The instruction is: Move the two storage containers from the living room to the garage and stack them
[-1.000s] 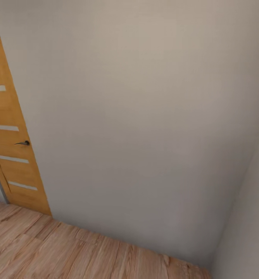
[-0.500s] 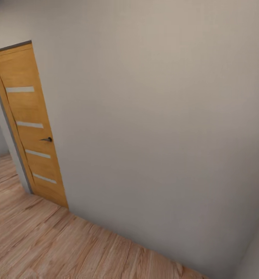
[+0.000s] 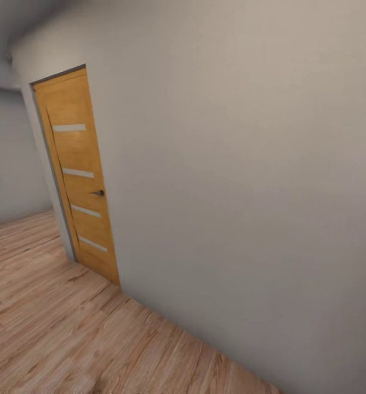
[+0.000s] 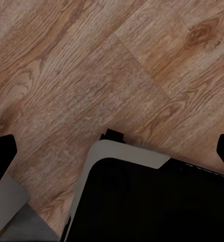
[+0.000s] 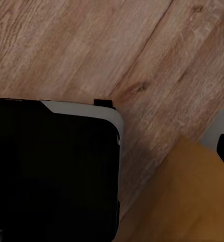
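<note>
Left pincer [image 4: 112, 151] spread wide over wood planks [image 4: 91, 65] (holding nothing).

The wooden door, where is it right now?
In the head view, the wooden door stands at the left, set in the pale grey wall, its foot meeting the light wood-plank floor.

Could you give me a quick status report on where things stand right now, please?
Left pincer open, empty, over wood-plank floor. Right pincer: one fingertip at frame edge, state unclear. In transit; ahead a pale wall, a wooden door at its left end.
</note>
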Controlling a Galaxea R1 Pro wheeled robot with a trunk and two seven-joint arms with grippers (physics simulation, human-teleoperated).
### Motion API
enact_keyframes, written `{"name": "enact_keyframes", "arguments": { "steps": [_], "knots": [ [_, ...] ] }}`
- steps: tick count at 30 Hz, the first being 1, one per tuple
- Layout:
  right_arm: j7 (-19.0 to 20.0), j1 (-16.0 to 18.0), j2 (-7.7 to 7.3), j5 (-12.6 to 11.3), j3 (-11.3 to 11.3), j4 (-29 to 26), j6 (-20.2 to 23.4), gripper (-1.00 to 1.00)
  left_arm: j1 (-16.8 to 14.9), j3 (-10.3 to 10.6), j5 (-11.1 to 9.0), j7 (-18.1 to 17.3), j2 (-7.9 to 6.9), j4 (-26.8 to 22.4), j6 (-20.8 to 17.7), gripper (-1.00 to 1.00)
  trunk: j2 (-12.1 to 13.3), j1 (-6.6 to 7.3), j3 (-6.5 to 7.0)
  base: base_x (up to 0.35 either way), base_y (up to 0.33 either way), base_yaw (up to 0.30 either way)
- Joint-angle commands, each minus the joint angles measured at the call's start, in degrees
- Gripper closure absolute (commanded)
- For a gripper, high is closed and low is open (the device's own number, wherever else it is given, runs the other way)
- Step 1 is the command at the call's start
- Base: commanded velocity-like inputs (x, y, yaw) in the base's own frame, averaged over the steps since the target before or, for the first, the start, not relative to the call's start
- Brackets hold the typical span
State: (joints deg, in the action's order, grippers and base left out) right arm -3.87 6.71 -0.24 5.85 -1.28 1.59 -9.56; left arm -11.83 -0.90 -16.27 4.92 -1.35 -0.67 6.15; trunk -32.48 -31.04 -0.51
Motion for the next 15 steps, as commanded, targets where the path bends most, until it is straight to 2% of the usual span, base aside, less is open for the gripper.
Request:
{"name": "enact_keyframes", "arguments": {
  "steps": [1, 15],
  "knots": [
    [-0.26, 0.06, -0.01, 0.6, -0.15, 0.17, -0.28, -1.0, -0.04, -0.07, -0.16, 0.07, -0.01, 0.06, 0.18, -1.0, -0.07, -0.02, -0.06, 0.0, 0.0, 0.3],
    [-0.26, 0.06, -0.29, 0.48, -0.13, 0.17, -0.34, -1.0, -0.04, 0.02, -0.16, 0.02, 0.0, 0.06, 0.22, -1.0, -0.07, -0.02, -0.06, 0.0, 0.0, 0.3]
  ]
}}
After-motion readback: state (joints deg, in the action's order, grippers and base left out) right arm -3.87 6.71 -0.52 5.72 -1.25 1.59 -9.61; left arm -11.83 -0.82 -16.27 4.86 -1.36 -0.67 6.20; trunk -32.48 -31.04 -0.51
